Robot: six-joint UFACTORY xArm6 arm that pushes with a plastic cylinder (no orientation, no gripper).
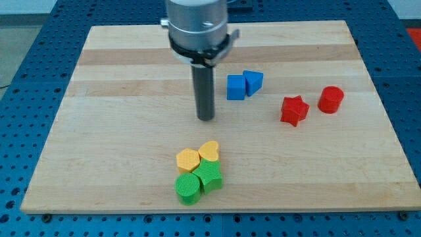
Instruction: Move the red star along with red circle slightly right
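Observation:
The red star (294, 110) lies on the wooden board at the view's right. The red circle (331, 99) stands just to its right and slightly higher in the view, with a small gap between them. My tip (206, 118) rests on the board near the middle, well to the left of the red star and touching no block.
A blue cube (235, 87) and a blue triangular block (252, 81) sit side by side up and right of my tip. A yellow hexagon (188, 160), yellow heart (209, 151), green circle (188, 187) and green star (210, 176) cluster at the view's bottom. The board's right edge (388, 131) is near the red circle.

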